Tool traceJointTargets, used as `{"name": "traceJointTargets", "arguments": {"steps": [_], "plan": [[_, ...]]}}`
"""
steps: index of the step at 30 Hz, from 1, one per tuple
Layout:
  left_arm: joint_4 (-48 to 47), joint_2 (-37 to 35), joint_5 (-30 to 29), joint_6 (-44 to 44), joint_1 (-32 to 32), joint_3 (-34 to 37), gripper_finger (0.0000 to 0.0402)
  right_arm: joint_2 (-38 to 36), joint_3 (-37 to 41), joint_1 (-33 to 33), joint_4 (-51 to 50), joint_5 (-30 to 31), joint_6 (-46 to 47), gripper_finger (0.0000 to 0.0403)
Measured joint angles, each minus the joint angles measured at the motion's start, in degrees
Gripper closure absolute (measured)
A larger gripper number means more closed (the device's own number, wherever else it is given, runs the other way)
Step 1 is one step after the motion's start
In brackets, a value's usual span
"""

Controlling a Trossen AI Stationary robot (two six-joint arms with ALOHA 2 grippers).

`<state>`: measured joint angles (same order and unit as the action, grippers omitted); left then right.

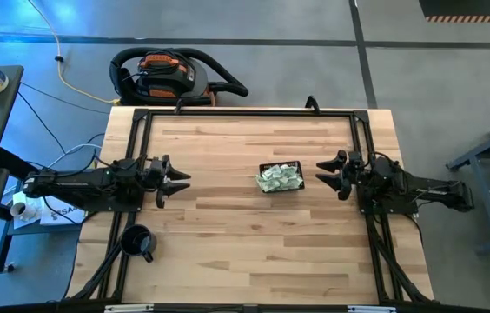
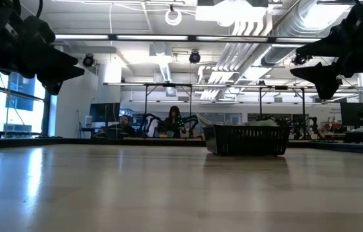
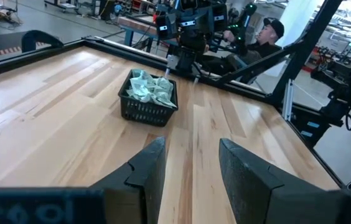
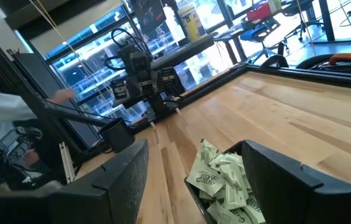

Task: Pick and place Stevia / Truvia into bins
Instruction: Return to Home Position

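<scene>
A small black mesh basket (image 1: 280,177) stands on the wooden table right of centre, heaped with pale green and white sachets (image 3: 150,89); some overhang its rim (image 4: 210,177). My left gripper (image 1: 178,179) hovers open near the table's left edge, pointing level toward the basket. My right gripper (image 1: 326,171) hovers open near the right edge, just right of the basket, also level. Neither holds anything. In the low view the basket (image 2: 247,140) sits on the tabletop with both grippers well above it.
A round black mug (image 1: 137,241) with a handle stands at the table's near left. A black frame (image 1: 254,111) runs around the tabletop edges. An orange and black vacuum (image 1: 168,75) lies beyond the far edge. People sit in the room behind.
</scene>
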<state>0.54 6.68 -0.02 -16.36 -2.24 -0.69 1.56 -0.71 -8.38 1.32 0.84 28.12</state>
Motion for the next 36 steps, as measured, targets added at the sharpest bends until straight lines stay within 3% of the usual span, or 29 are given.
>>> {"name": "traceJointTargets", "arguments": {"steps": [36], "plan": [[0.02, -0.02, 0.05, 0.0, 0.0, 0.07, 0.0218, 0.0, 0.02, 0.0, -0.04, 0.01, -0.03, 0.0153]]}}
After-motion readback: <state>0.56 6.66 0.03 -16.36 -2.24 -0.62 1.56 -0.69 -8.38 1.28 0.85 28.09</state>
